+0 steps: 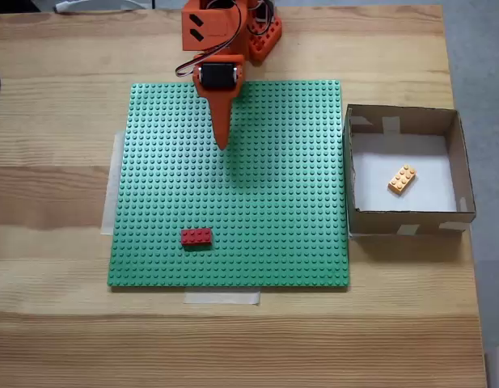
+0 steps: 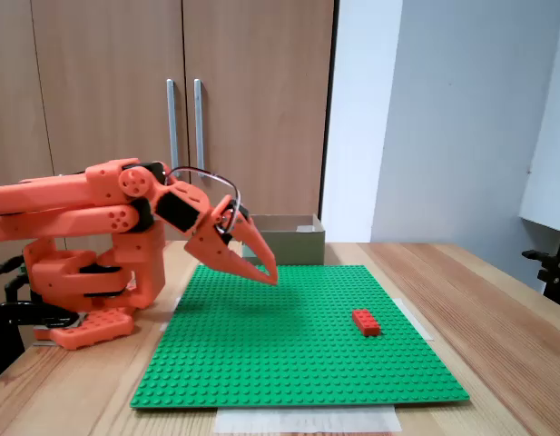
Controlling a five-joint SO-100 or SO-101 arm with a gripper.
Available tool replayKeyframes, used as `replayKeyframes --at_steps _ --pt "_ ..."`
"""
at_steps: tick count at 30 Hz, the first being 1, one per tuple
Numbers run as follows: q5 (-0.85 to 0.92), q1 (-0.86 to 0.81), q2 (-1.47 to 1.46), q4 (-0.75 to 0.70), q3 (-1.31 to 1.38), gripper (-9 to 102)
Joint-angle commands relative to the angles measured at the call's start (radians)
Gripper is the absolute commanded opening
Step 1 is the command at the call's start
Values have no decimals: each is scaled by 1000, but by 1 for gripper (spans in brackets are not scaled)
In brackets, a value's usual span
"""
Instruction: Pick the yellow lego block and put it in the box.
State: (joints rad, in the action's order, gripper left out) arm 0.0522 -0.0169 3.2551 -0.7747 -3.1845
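1. The orange gripper (image 1: 222,144) hangs with jaws closed and empty above the green baseplate (image 1: 273,242), folded back near the arm's base.
2. The yellow lego block (image 1: 402,179) lies flat on the white floor of the cardboard box (image 1: 403,218), well to the right of the gripper as seen in the top-down fixed view; the task looks done.
3. Park your arm gently, and keep clear of the red brick (image 1: 196,237) beyond the tip.
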Motion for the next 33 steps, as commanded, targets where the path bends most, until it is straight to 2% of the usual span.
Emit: replayKeyframes --at_steps 1,33 --pt "2 0 8 -3 -3 -1" --pt "2 0 8 -3 -3 -1"
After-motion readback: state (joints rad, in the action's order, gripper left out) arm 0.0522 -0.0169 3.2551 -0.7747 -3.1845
